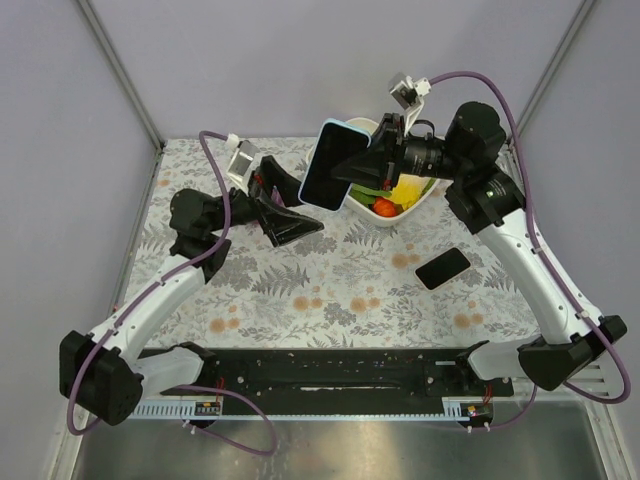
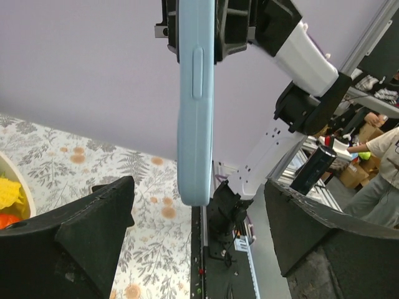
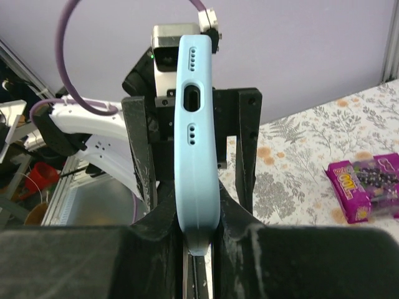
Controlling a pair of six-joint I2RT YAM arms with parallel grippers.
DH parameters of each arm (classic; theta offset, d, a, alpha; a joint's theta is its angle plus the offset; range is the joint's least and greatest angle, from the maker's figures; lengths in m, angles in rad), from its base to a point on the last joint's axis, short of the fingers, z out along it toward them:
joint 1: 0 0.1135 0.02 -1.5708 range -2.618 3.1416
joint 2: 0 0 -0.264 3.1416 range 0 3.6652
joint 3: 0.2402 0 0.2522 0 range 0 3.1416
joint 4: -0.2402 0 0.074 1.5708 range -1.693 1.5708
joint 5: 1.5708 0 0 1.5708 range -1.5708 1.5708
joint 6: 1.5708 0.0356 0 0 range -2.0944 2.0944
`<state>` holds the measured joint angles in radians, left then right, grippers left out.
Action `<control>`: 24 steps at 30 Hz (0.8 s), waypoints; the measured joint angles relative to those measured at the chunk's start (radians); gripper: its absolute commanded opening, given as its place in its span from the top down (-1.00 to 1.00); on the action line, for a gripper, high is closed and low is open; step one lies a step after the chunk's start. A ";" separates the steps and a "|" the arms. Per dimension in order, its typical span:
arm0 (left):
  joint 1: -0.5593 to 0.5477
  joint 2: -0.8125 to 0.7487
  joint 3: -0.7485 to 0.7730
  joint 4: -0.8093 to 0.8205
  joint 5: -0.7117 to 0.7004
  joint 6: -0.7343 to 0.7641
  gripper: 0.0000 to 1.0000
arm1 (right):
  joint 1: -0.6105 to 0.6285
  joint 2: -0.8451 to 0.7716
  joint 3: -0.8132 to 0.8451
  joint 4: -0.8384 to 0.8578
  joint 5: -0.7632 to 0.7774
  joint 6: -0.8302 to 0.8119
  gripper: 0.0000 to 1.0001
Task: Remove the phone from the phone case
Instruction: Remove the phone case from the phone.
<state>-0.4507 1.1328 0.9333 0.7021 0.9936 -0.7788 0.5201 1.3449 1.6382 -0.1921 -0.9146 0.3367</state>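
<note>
My right gripper (image 1: 368, 160) is shut on a light blue phone case (image 1: 328, 165) and holds it in the air above the table's back middle. In the right wrist view the case (image 3: 197, 162) stands edge-on between the pads, its charging port facing the camera. My left gripper (image 1: 300, 205) is open just left of the case. The left wrist view shows the case's lower end (image 2: 194, 124) hanging between the spread fingers (image 2: 93, 230), touching neither. A black phone (image 1: 442, 268) lies flat on the table at the right. Whether anything sits inside the case I cannot tell.
A white bowl (image 1: 362, 208) of toy fruit stands behind and under the right gripper. A purple snack packet (image 3: 365, 184) lies on the floral tablecloth. The black base rail (image 1: 330, 372) runs along the near edge. Grey walls close in the back and sides.
</note>
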 measured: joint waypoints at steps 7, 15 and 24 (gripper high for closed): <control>0.000 0.002 -0.036 0.143 -0.079 -0.115 -0.69 | -0.010 0.033 -0.029 0.181 -0.018 0.156 1.00; 0.000 0.019 -0.040 0.206 -0.137 -0.175 -0.25 | -0.011 0.040 -0.079 0.236 -0.021 0.212 1.00; -0.007 0.023 -0.039 0.160 -0.160 -0.171 0.89 | -0.011 0.040 -0.127 0.326 -0.026 0.261 1.00</control>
<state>-0.4580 1.1561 0.8940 0.8619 0.8337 -0.9501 0.5091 1.3853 1.5112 0.1337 -0.9405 0.5976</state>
